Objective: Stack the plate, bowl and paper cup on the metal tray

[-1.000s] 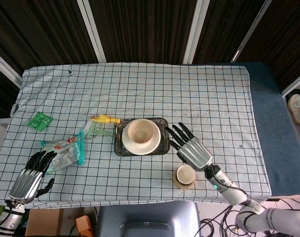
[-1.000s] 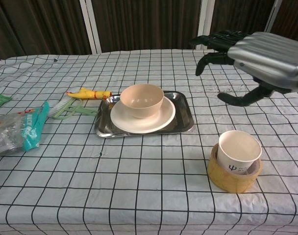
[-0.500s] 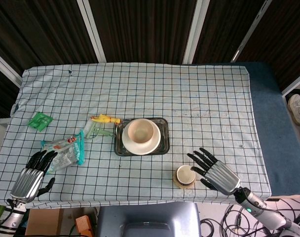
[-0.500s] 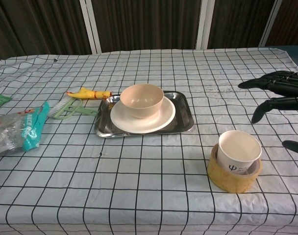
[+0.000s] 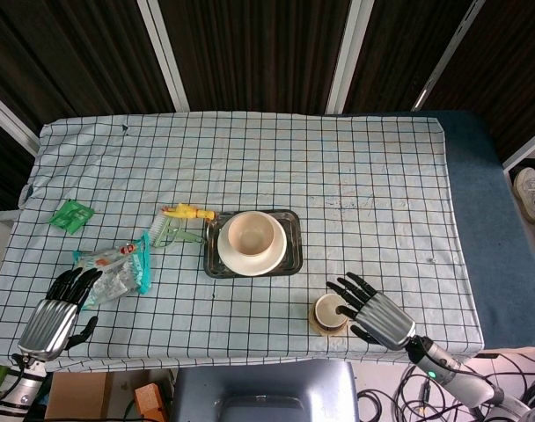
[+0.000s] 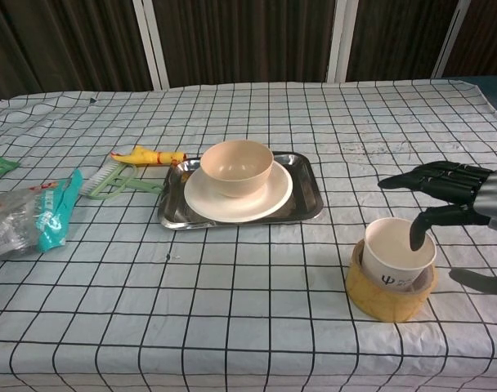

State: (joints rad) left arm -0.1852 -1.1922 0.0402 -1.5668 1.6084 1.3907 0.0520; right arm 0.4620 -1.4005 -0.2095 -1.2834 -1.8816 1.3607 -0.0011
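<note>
Paper cup [image 6: 398, 255] — one dark printed mark.

right hand [image 5: 376, 313] | moved from beside the tray toward the table's near edge, then in to the white paper cup [image 6: 398, 254] | now fingers spread, one fingertip [image 6: 417, 238] dipping over its rim (contact unclear)

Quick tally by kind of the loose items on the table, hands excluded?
Dishes: 3, plate, bowl, cup
Tray: 1
Yellow holder under cup: 1
Brush: 1
Yellow toy: 1
Packets: 2, green, clear
Total: 9
</note>
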